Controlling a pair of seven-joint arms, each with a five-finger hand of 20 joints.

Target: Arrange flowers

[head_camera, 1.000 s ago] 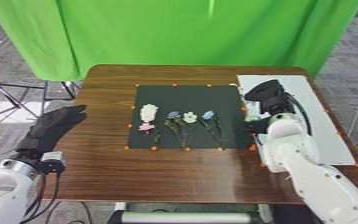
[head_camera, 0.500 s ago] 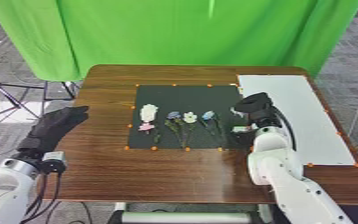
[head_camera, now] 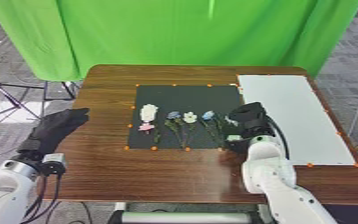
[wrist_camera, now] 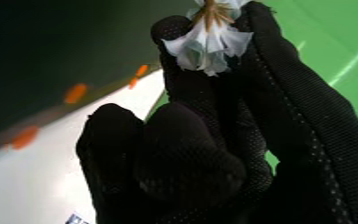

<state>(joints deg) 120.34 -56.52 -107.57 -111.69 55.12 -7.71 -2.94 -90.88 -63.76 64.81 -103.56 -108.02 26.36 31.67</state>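
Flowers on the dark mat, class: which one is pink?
The pink bloom near the left edge of the dark mat, just below the long white cluster; no other there shares its colour.

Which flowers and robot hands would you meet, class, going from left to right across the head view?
Black-gloved left hand, long fluffy white flower, purplish-blue flower, rounded white flower, light blue flower, black-gloved right hand.

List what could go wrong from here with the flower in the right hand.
The right hand pinches the pale blue flower right at its petals, so squeezing may crease them, and a slight loosening might let it slip.

The hand is close beside the blue flower on the black mat; lowering it there could nudge that stem out of line.
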